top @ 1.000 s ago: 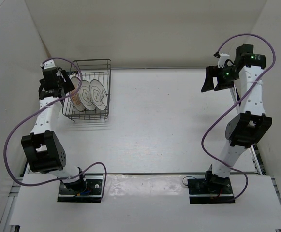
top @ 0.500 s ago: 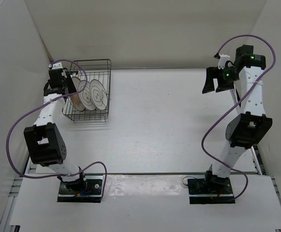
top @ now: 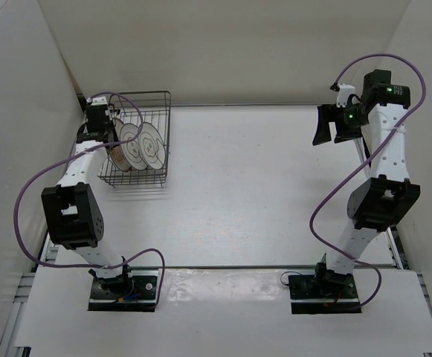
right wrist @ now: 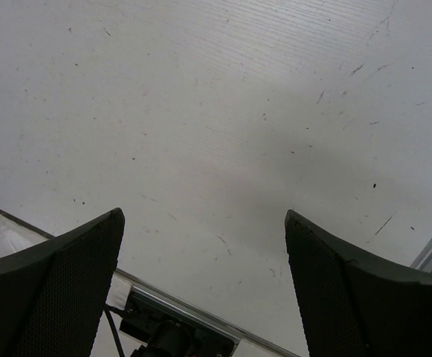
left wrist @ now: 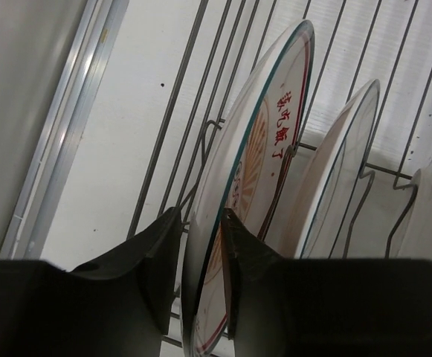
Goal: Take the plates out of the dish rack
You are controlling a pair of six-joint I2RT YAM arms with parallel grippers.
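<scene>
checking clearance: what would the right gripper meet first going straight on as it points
Likely the table: the open right gripper shows only tabletop ahead in its wrist view; depth unclear.

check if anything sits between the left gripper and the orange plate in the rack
Nothing visible does. The left gripper pinches the orange plate at its rim, one finger on each face. The next plate stands apart beside it, and the wires of the rack lie behind.

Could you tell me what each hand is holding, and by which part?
Left hand: fingers either side of the rim of the orange plate, grip uncertain. Right hand: open, holding nothing.
</scene>
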